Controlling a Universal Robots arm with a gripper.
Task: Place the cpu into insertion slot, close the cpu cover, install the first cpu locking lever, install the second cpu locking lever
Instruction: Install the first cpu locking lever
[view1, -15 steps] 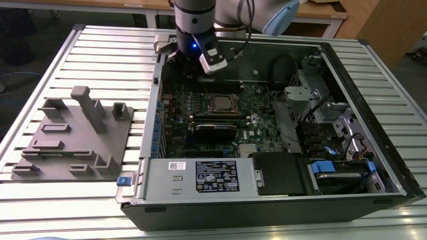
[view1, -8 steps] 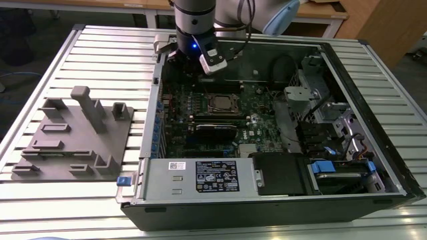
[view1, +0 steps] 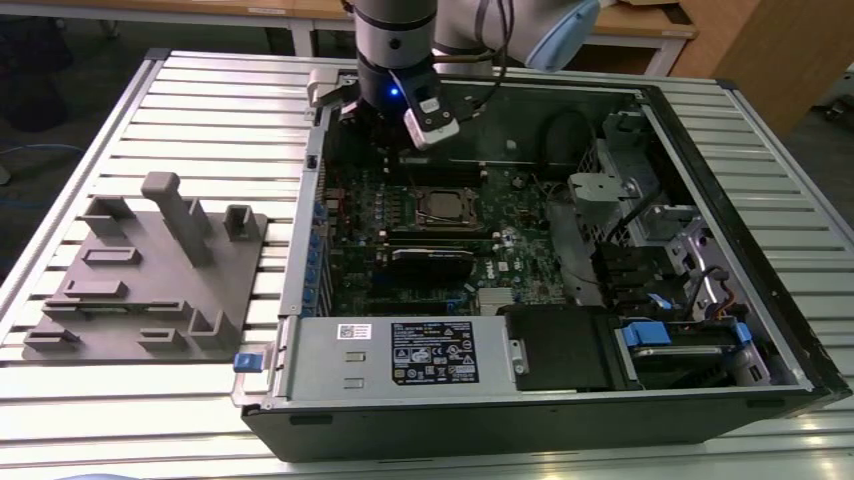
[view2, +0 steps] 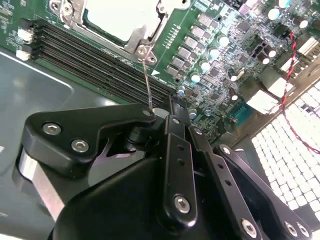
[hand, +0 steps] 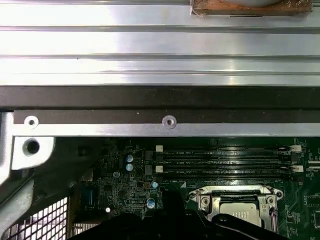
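Hand (view2: 161, 114), fingers fully shut, hangs at a lever (view2: 148, 80) crossing memory slots (view2: 85, 60) beside the cpu (view2: 120, 17).

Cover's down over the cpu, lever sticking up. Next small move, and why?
Likely swing the locking lever down toward the motherboard. It stands raised from the corner of the cpu cover, its free end at the gripper, while the cover lies flat over the seated cpu, so it is not yet latched.
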